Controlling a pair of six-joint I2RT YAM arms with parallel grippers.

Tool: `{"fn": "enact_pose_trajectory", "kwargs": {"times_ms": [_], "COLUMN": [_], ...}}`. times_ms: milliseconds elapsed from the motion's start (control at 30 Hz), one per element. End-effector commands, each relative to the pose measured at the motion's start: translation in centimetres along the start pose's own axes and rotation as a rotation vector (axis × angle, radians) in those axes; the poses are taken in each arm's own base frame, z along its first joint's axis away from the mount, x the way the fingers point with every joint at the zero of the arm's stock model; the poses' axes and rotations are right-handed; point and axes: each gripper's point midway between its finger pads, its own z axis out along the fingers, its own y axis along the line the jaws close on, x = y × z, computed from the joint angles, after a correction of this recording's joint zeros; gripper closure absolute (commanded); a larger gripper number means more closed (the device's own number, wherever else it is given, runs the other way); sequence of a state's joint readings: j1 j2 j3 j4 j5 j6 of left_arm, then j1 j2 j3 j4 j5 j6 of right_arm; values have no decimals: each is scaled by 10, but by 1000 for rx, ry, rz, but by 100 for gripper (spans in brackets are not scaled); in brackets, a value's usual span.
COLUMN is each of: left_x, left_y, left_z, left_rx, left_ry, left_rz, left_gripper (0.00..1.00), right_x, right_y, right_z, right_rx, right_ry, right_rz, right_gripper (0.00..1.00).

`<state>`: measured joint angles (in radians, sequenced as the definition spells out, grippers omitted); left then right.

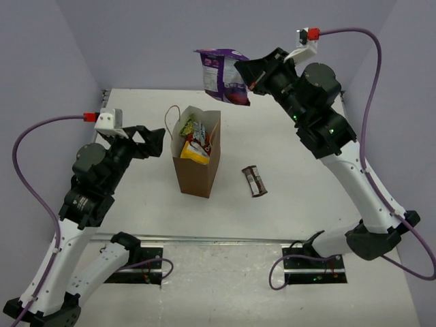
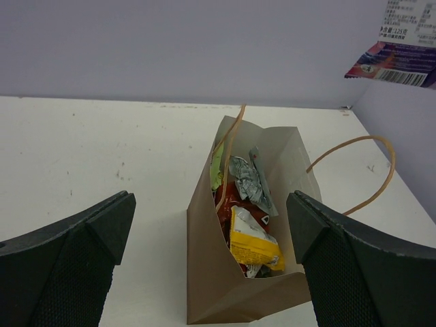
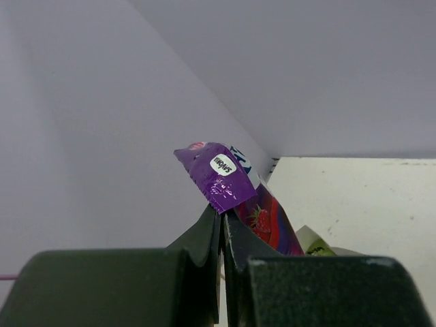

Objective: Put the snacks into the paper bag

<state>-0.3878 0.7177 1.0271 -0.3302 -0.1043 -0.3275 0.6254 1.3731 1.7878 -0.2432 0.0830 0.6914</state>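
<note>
Now, your right gripper [image 1: 252, 82] is clenched on the right edge of the purple packet [image 1: 221, 75]. The packet hangs in the air with its long axis roughly vertical, well above the tabletop [image 1: 300, 204]. The paper bag [image 1: 196, 176] stands upright, left of that packet and nearer, with its mouth open upward. A yellow packet [image 1: 193, 152] and other wrappers show inside. As I judge it, the move ahead turns on one offset: the bag's mouth lies down, left and toward you from the packet. You need the packet's lower edge over the opening before you let go, and the right arm is the one to do it. Your left gripper [image 1: 155, 142] is spread wide and holds nothing; it sits just beside the bag's left wall, apart from it. A small dark wrapper [image 1: 254, 181] lies right of the bag.
</note>
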Motion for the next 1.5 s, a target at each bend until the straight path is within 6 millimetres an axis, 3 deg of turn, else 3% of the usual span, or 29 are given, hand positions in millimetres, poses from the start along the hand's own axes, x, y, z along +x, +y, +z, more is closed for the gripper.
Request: {"fn": "enact_pose_trajectory", "kwargs": {"times_ms": [0, 300, 467, 500, 533, 567, 600, 800, 867, 900, 933, 1000, 1067, 1100, 1133, 1200, 1233, 1300, 1333, 1400, 1467], "left_x": [-10, -15, -17, -17, -18, -19, -19, -20, -20, -20, -19, -19, -19, -18, -17, -16, -15, -14, -13, -12, -12], "left_y": [-1, 2, 2, 2, 2, 1, 1, 2, 2, 2, 2, 1, 1, 1, 1, 0, 0, -2, -2, -3, -4], "left_z": [-1, -7, -8, -8, -9, -10, -10, -12, -11, -12, -11, -11, -9, -9, -8, -7, -6, -5, -4, -3, -2], "left_rx": [6, -4, -2, -2, -3, 0, -1, -1, -2, -2, -1, 1, 2, 5, 5, 11, 12, 17, 19, 24, 28], "left_ry": [-48, -70, -77, -77, -80, -84, -81, -81, -78, -80, -77, -79, -77, -77, -74, -72, -69, -66, -62, -56, -53], "left_rz": [31, 48, 50, 50, 50, 49, 50, 60, 62, 62, 63, 62, 61, 61, 61, 57, 57, 53, 54, 53, 52], "left_gripper": [0, 0, 0, 0, 0, 0, 0, 0, 0, 0, 0, 0, 0, 0, 0, 0, 0, 0, 0, 0, 0], "right_x": [-20, 3, 13, 15, 16, 19, 20, 7, 10, -5, 8, 6, 18, 35, 38, 56, 76, 98, 122, 151, 171], "right_y": [56, 91, 100, 101, 102, 102, 103, 101, 86, 82, 64, 43, 14, -12, -26, -49, -75, -98, -124, -156, -174], "right_z": [-6, -3, -3, -2, -2, -1, -1, -10, -15, -29, -30, -41, -62, -65, -81, -93, -106, -117, -127, -144, -154], "right_rx": [-170, -284, -303, -309, -314, -320, -325, -303, -246, -218, -168, -92, -10, 80, 127, 201, 277, 349, 429, 549, 619], "right_ry": [-41, 21, 41, 46, 52, 62, 66, 28, 27, -20, -6, -36, -19, -2, 14, 43, 76, 105, 156, 220, 285], "right_rz": [1, 25, 31, 34, 36, 36, 39, 36, 32, 32, 21, 11, -1, 8, 11, 50, 55, 109, 99, 120, 109], "right_gripper": [100, 100, 100, 91, 67, 39, 2, 1, 1, 1, 1, 1, 1, 1, 1, 1, 1, 1, 1, 1, 1]}}
